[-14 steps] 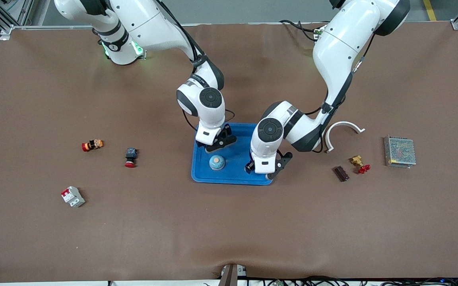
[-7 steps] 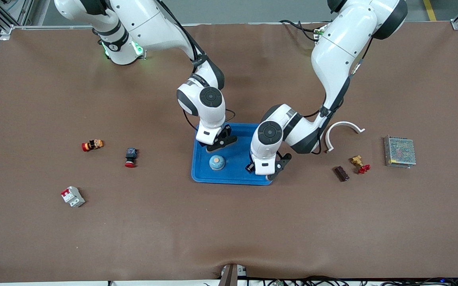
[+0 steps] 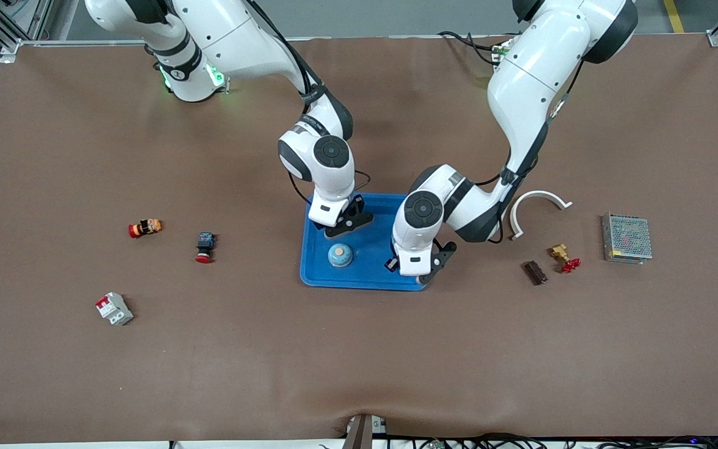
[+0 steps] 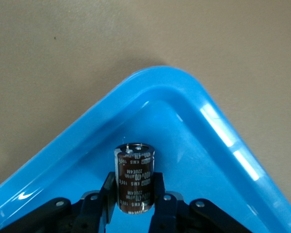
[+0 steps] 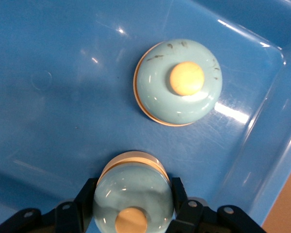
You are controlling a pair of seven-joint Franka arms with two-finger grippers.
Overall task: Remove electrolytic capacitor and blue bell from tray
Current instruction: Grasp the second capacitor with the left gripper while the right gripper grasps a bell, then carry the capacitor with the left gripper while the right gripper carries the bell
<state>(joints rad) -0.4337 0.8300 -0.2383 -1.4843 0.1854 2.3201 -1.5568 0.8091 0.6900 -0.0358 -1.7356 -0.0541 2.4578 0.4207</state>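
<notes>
A blue tray (image 3: 368, 249) lies at the table's middle. My left gripper (image 3: 412, 271) is low over the tray's corner toward the left arm's end. It is shut on a dark brown capacitor (image 4: 134, 170), which lies on its side in that corner between the fingers (image 4: 108, 187). My right gripper (image 3: 336, 232) is over the tray's other half, shut on a pale blue bell (image 5: 136, 187) with a tan button. A second, matching bell (image 3: 340, 255) rests on the tray floor close by, and shows free of the gripper (image 5: 133, 199) as the same bell (image 5: 178, 81) in the right wrist view.
Toward the right arm's end lie an orange-red part (image 3: 144, 228), a red-capped button (image 3: 204, 247) and a white breaker (image 3: 113, 308). Toward the left arm's end lie a white curved bracket (image 3: 536, 209), a brown block (image 3: 535, 272), a brass fitting (image 3: 564, 257) and a mesh-covered box (image 3: 626, 237).
Both grippers have shut, the left on the capacitor and the right on a bell. The left hand shifted slightly over the tray corner. The right arm has barely moved.
</notes>
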